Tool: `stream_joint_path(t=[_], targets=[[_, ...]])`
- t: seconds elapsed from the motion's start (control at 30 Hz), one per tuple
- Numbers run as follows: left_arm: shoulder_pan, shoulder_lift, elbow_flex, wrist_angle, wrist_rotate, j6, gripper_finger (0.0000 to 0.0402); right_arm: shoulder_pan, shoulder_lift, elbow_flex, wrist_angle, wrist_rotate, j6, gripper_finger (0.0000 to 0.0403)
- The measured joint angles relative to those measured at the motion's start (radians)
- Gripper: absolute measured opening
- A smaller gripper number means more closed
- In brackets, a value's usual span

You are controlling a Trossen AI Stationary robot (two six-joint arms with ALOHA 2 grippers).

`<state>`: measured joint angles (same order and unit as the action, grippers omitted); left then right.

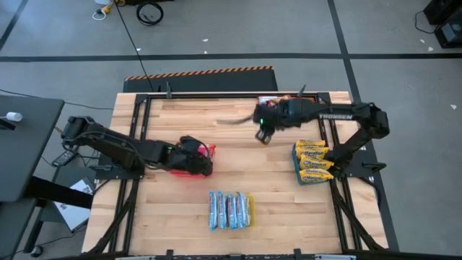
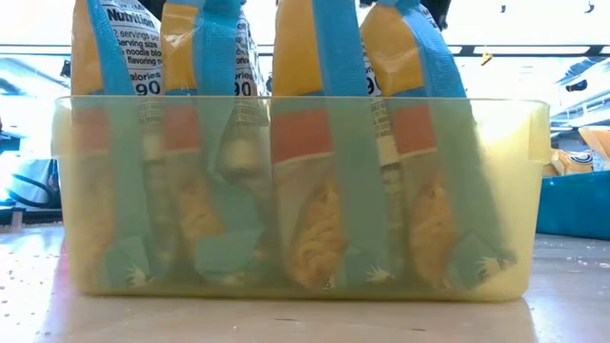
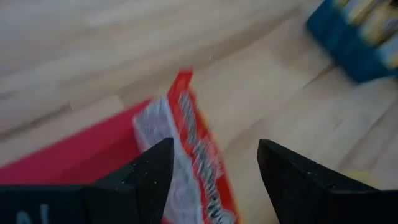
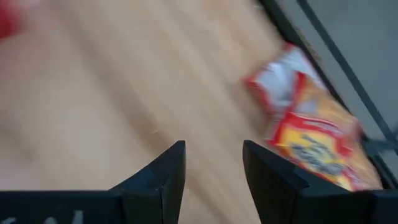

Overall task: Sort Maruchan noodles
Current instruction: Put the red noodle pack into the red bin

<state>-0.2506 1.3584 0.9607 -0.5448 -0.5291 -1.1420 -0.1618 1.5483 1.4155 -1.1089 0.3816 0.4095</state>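
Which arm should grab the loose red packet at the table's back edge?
Right. Its pincer is open with that red packet just ahead, while the left pincer sits over the red tray.

The wooden worktop [image 1: 238, 173] is pale planked timber inside a dark metal frame [image 1: 231, 96]. A red tray [image 1: 189, 167] lies on its left half, a blue tray [image 1: 297, 167] near its right edge, and a translucent yellow tray [image 2: 305, 276] near its front edge, filling most of the low view. Beyond the worktop's far edge, a strip of orange-and-black hazard tape [image 1: 200, 71] runs along a dark mat. A dark side table [image 1: 22, 144] stands off the worktop's left side with a small white object [image 1: 12, 116] on it. On the grey floor past the worktop's far side lies a coiled black cable [image 1: 150, 12]
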Motion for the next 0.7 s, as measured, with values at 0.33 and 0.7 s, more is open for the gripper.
stream_joint_path(t=[0.33, 0.7], targets=[[0.021, -0.151, 0.0, -0.024, -0.056, 0.108, 0.0236, -0.238, 0.036, -0.122, -0.007, 0.045, -0.451, 0.0257], [0.022, -0.183, 0.0, -0.027, -0.123, 0.133, 0.0236, -0.26, 0.038, -0.541, 0.409, 0.264, -0.907, 0.0269]])
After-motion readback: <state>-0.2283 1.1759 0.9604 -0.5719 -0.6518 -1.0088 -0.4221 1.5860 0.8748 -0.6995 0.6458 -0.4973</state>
